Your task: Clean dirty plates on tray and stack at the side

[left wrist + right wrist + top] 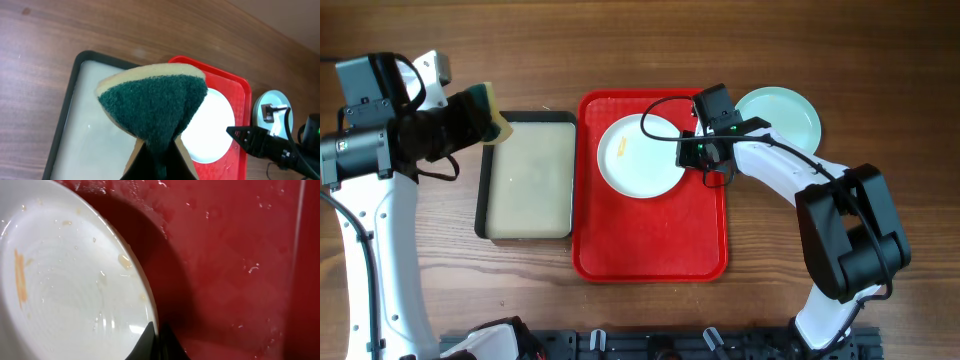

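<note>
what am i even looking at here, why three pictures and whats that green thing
Two robot arms work at a wooden table. One picture looks down from above; the other two come from cameras on each arm's wrist. A red tray holds a white plate with an orange smear. A light aqua plate sits on the table beside the tray, and a black-rimmed beige tray lies on the other side. The green thing is a sponge, squeezed in the left gripper. The right gripper is shut at the white plate's edge; whether it pinches the rim is hard to tell.

Smeared white plate (640,156) on red tray (650,240); aqua plate (782,115) beside.
</note>
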Robot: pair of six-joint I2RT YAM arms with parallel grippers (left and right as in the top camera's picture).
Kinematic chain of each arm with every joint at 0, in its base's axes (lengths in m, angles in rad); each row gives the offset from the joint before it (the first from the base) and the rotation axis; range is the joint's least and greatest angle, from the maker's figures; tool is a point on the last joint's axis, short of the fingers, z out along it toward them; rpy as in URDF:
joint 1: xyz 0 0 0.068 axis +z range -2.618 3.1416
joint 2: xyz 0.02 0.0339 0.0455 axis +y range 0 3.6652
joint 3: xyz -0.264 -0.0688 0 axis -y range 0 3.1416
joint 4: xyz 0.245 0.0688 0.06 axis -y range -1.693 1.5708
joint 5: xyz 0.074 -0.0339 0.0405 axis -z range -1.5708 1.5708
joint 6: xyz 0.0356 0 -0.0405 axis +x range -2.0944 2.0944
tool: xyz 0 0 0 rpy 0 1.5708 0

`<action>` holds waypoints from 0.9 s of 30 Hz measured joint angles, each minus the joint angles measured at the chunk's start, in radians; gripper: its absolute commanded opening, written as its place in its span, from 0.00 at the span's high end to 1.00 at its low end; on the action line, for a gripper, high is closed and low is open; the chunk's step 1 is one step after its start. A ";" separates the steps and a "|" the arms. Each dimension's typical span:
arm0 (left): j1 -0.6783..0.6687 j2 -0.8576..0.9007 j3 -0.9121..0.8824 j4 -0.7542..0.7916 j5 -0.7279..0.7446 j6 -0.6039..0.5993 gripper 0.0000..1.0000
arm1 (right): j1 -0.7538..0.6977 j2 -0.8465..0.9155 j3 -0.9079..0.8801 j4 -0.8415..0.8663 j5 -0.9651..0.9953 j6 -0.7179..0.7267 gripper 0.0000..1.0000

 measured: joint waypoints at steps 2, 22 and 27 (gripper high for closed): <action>-0.026 0.002 0.000 0.016 -0.002 0.020 0.96 | 0.000 0.000 0.000 0.014 -0.018 -0.026 0.96; -0.502 0.480 -0.002 0.193 -0.108 0.111 0.96 | 0.047 0.000 0.000 0.028 -0.065 -0.086 0.67; -0.508 0.484 -0.002 0.199 -0.142 0.111 0.96 | 0.047 0.000 0.000 0.034 -0.059 -0.063 0.95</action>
